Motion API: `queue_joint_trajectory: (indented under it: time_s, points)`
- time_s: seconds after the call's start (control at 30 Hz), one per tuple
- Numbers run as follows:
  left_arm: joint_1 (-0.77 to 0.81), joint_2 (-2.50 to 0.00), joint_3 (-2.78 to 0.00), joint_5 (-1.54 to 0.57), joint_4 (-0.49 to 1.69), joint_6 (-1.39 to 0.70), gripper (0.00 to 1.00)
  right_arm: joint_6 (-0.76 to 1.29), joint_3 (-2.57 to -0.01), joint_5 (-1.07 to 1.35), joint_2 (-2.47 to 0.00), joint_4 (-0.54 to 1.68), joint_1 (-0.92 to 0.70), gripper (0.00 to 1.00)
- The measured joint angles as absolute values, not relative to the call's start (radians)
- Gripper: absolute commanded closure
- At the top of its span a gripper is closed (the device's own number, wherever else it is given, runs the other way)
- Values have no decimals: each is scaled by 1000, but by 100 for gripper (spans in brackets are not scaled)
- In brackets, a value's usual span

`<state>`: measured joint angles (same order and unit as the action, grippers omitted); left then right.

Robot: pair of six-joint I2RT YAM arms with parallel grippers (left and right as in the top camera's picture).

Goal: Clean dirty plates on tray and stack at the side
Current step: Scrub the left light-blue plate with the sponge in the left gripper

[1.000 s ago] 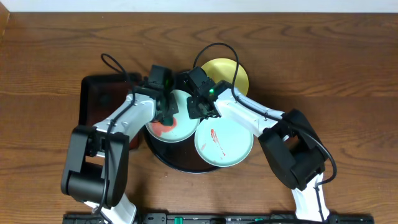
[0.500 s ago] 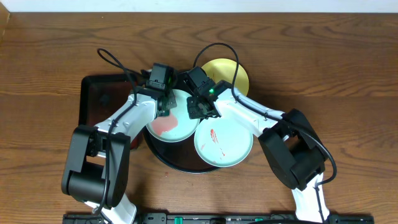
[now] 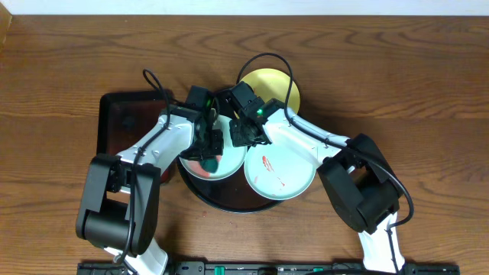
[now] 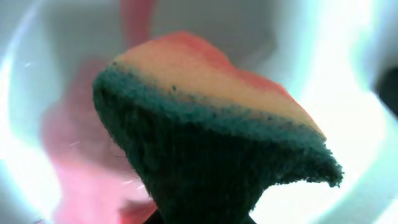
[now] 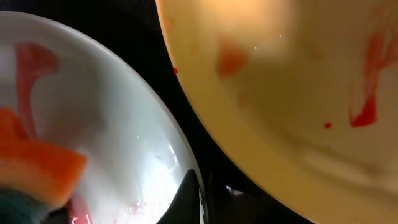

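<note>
A mint-blue plate (image 3: 228, 163) smeared with red sauce lies on the left of the round black tray (image 3: 218, 200). My left gripper (image 3: 209, 145) is shut on an orange and green sponge (image 4: 211, 137), which presses on this plate (image 4: 74, 155). My right gripper (image 3: 243, 136) is shut on the plate's right rim (image 5: 112, 124), one finger (image 5: 199, 186) inside the rim. A second mint plate (image 3: 279, 176) with red streaks lies at the tray's right. The yellow plate (image 3: 276, 88), with red spots (image 5: 286, 93), lies at the tray's back.
A smaller rectangular black tray (image 3: 122, 126) lies to the left of the round tray. Brown wood tabletop (image 3: 397, 84) stretches around both trays. Arm cables loop over the tray's back edge.
My left gripper has moved the sponge from near the plate's middle toward its front edge. The right-hand mint plate has shifted slightly. The right gripper has stayed on the rim.
</note>
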<state>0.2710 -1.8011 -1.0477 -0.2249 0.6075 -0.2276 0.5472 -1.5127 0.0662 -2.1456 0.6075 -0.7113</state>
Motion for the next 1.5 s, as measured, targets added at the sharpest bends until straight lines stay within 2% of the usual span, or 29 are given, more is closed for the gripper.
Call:
queue_joint_trajectory:
  time_s: [0.17, 0.33, 0.47, 0.6, 0.73, 0.93, 1.17, 1.3, 1.5]
  points:
    - [273, -1802, -1039, -232, 492, -209, 93, 547, -1513, 67, -2146, 610, -711, 99]
    - [284, -1802, -1038, -89, 377, -230, 93, 548, -1514, 69, -2146, 613, -711, 99]
    - [290, -1802, -1038, 69, 375, -315, 93, 548, -1514, 71, -2146, 613, -711, 99]
    - [290, -1802, -1042, 142, 450, -382, 93, 548, -1514, 70, -2146, 613, -712, 99]
    - [287, -1802, -1045, 101, 574, -375, 93, 548, -1514, 70, -2146, 614, -712, 99]
    - [275, -1800, -1048, -142, 665, -197, 93, 548, -1515, 70, -2146, 616, -712, 99]
    - [277, -1800, -1043, -316, 586, -81, 92, 548, -1515, 70, -2146, 617, -712, 99]
    - [281, -1800, -1040, -259, 470, -99, 93, 548, -1516, 71, -2146, 620, -712, 99]
    - [286, -1800, -1040, 1, 355, -249, 93, 548, -1516, 70, -2146, 620, -712, 99]
